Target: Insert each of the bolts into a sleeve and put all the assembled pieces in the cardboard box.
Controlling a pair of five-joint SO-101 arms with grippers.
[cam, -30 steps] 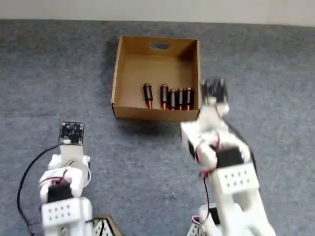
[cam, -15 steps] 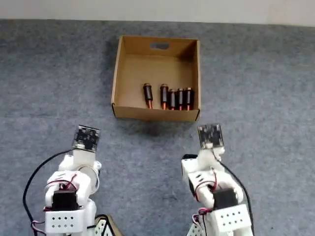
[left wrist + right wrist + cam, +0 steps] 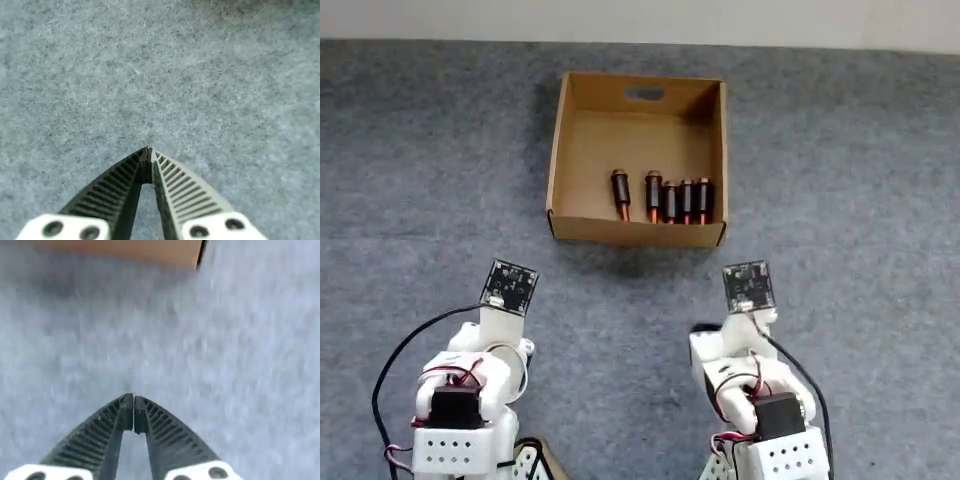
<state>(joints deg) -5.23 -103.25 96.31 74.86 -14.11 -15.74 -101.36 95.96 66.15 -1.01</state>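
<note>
All the pieces [image 3: 665, 197] I can find lie in the box [image 3: 558, 150]: five of them, side by side in a row against its near wall, toward the right corner, with the leftmost a little apart from the other four. Each looks like a dark sleeve with a coppery bolt end showing, so I judge the assembly and loading done and the step in hand to be parking. The left arm [image 3: 460, 395] and right arm [image 3: 760, 400] sit folded at the near edge of the bench [image 3: 430, 150], well apart from the box. The left fingers [image 3: 112, 187] are pressed together with nothing between them, pointing down at the grey mat. The right fingers [image 3: 167, 432] are likewise pressed together and empty, with the box's near wall ahead of them in the right wrist view. To park well, I would bring each arm home slowly, one at a time, with the tips lifted off the mat so the ribbed pads do not snag its nap. I would steer the right arm away from the box corner, since a nudge there could roll the pieces. Before I call it finished, I would count the five against the set I was given.
</note>
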